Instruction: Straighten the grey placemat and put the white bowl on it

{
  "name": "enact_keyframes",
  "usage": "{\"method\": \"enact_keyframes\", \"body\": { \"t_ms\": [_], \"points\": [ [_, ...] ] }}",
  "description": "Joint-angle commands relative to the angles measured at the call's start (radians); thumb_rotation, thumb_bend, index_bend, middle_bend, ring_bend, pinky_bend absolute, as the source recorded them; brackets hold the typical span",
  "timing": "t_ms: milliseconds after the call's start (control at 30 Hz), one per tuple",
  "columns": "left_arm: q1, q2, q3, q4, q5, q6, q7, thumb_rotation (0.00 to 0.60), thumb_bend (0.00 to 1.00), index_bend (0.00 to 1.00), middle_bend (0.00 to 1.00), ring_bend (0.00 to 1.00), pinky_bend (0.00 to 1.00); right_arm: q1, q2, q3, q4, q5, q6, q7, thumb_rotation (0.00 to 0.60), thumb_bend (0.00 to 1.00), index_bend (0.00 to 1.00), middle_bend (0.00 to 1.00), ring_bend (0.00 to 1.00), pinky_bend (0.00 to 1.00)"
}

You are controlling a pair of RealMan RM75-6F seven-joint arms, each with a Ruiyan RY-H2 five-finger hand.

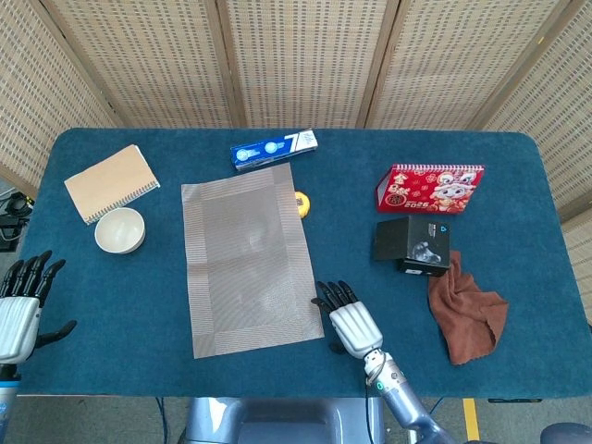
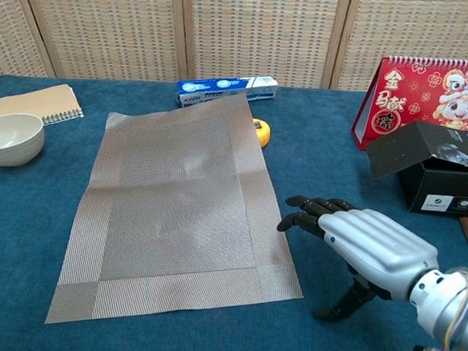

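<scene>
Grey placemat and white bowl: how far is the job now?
Nothing looks done: the grey placemat lies skewed on the table. In hand: the right hand, open, reaches toward the mat's near right edge. Left: straightening, then moving the white bowl, beside the notebook, onto it. The left hand holds nothing.

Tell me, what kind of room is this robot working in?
Probably a lab or demo setup, not a home: a table covered in blue cloth, woven folding screens behind it, and odd household things laid out, like a placemat and a red calendar.
</scene>
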Motion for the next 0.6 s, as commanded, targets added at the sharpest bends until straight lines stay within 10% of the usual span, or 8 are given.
{"method": "enact_keyframes", "body": {
  "t_ms": [33,600],
  "points": [
    [0.000,0.001,-0.004,0.002,-0.005,-0.005,-0.008,0.600,0.09,0.10,0.00,0.00,0.00,0.009,-0.015,0.005,0.014,0.015,-0.006,-0.006,0.600,0.09,0.23,0.00,0.00,0.00],
    [0.000,0.005,-0.011,0.006,-0.009,-0.025,-0.027,0.600,0.09,0.12,0.00,0.00,0.00,0.049,-0.098,0.008,0.100,-0.006,0.023,0.017,0.600,0.32,0.30,0.00,0.00,0.00]
  ]
}}
